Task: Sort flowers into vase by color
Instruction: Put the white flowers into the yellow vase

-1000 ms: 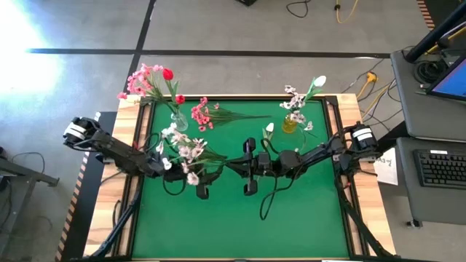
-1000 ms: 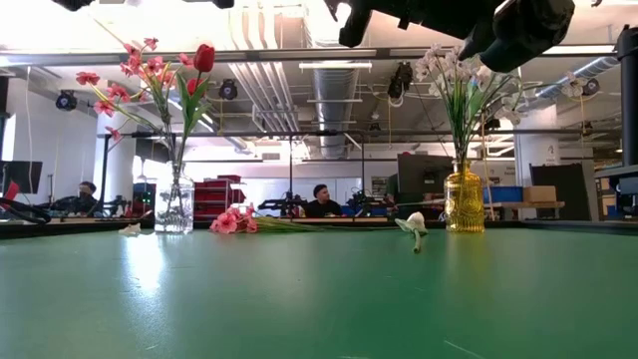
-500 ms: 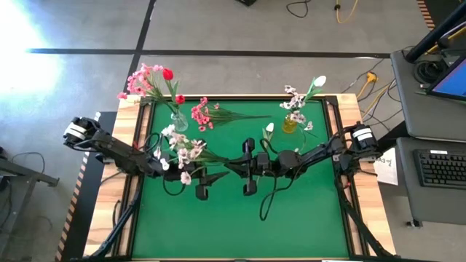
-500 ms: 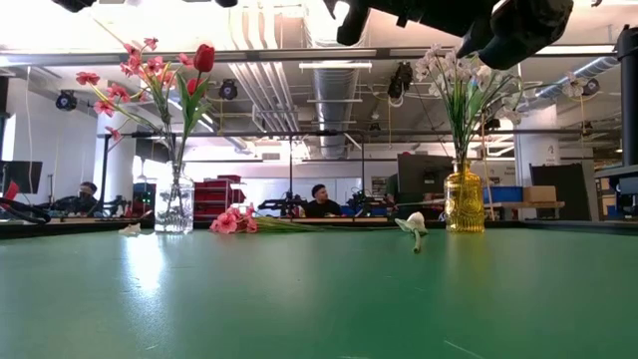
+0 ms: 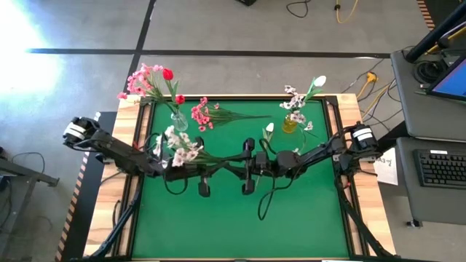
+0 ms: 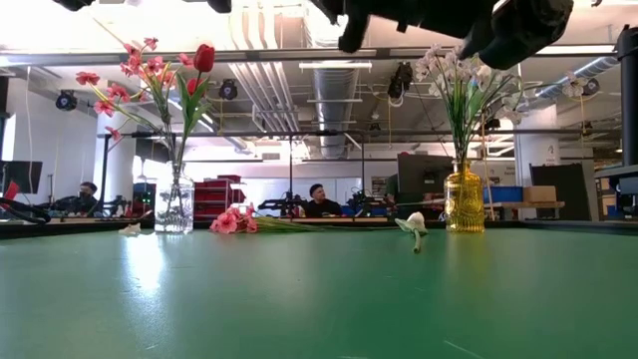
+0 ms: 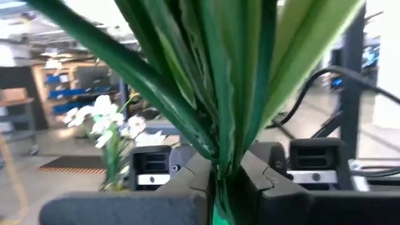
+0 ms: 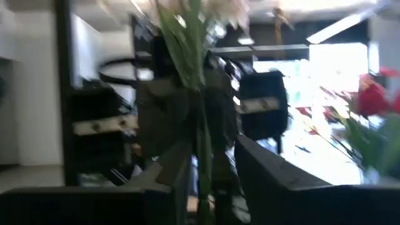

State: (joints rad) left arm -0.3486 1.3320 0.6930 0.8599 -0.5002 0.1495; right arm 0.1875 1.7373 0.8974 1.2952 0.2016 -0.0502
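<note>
Two pincers meet above the middle of the green table (image 5: 240,218), tips toward each other. The left gripper (image 5: 206,172) is clamped shut on the green stems of a white blossom spray (image 5: 177,145); its wrist view shows the leaves pinched tight between its two fingers (image 7: 187,184). The right gripper (image 5: 246,169) faces it just beside, and its wrist view shows its fingers (image 8: 175,172) parted, standing either side of the same stem without pressing it. The spray's blooms lie back along the left arm, behind the left pincer. Just past the right gripper, a white tulip bud (image 5: 269,129) lies on the mat. Beyond the left gripper, a pink blossom spray (image 5: 202,113) lies on the mat, next to a clear vase (image 6: 174,204) holding pink sprays and red buds. Farther beyond the right gripper, at the table's back edge, a yellow vase (image 6: 464,199) holds white flowers.
</note>
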